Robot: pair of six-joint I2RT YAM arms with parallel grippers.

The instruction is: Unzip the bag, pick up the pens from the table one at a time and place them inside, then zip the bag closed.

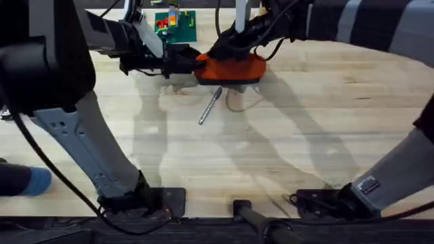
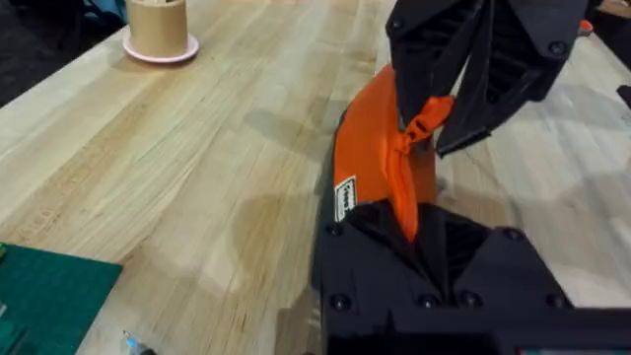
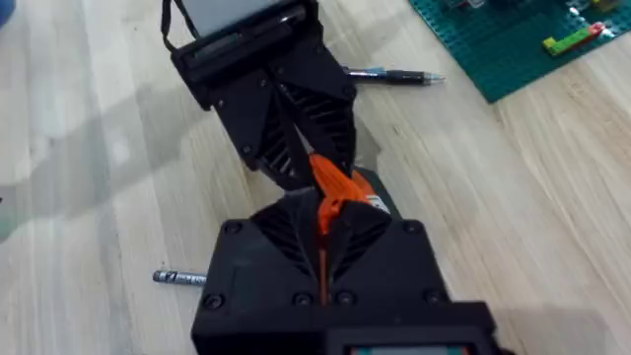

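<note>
The orange bag [image 1: 234,68] is at the far middle of the table [image 1: 305,135], held between both grippers. My left gripper [image 1: 184,64] is shut on its left end; in the left wrist view the orange fabric [image 2: 380,148] runs into my left gripper [image 2: 414,225]. My right gripper [image 1: 234,42] comes from above and is shut on the bag's orange zipper tab [image 2: 426,120], seen pinched in my right gripper [image 3: 321,222]. A silver-grey pen [image 1: 210,106] lies just in front of the bag. A dark pen [image 3: 394,75] lies by the green board. I cannot tell whether the zipper is open.
A green building-block board [image 1: 175,26] with small bricks lies behind the bag at the far edge. A tan cup on a pink coaster [image 2: 158,28] stands further off to one side. Bare wood stretches across the near and right parts of the table.
</note>
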